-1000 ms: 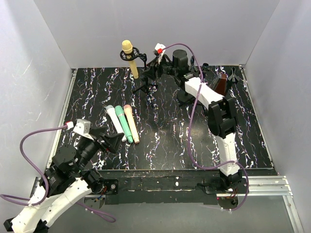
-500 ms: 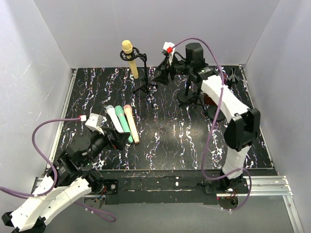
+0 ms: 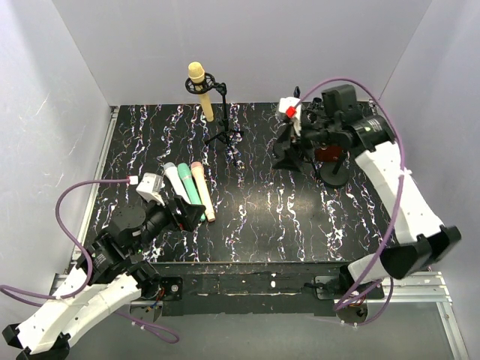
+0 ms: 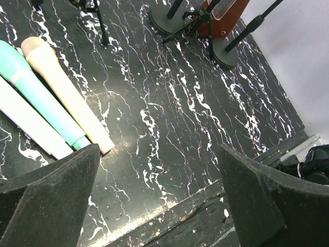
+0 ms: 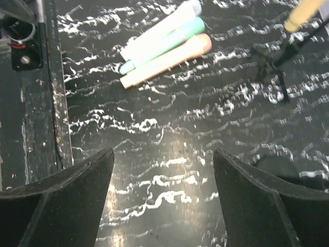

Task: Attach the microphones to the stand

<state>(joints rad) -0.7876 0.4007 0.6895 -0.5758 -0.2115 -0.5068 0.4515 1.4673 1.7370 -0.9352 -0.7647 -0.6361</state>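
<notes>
**Three microphones on the table, one in the stand, both claws open and empty**

One yellow microphone [image 3: 205, 96] sits upright in the clip of a slim black tripod stand [image 3: 223, 133] at the far edge of a black table [image 3: 255, 214] streaked with white. Its rounded head points up and its handle hangs down through the clip.

Three more microphones lie flat, side by side and touching, on the left half of the table, well apart from the stand. From left to right in the overhead view they are a white microphone [image 3: 178, 191], a green microphone [image 3: 190, 192] and a peach microphone [image 3: 202, 192]. Their rounded heads point toward the far wall.

The left claw [image 4: 159, 206] is raised well above the near ends of these three. Its two dark fingers are spread wide and there is nothing between them. Its wrist camera shows the peach and green handles ending below the left finger. The finger does not touch them.

The right claw [image 5: 162, 198] is raised over the far right part of the table, its fingers also spread wide and empty. Its wrist camera looks down across bare table toward the three lying microphones. Just beside this arm are a brown metronome [image 4: 226, 13] and a second black stand with a round foot [image 3: 334, 176].
</notes>
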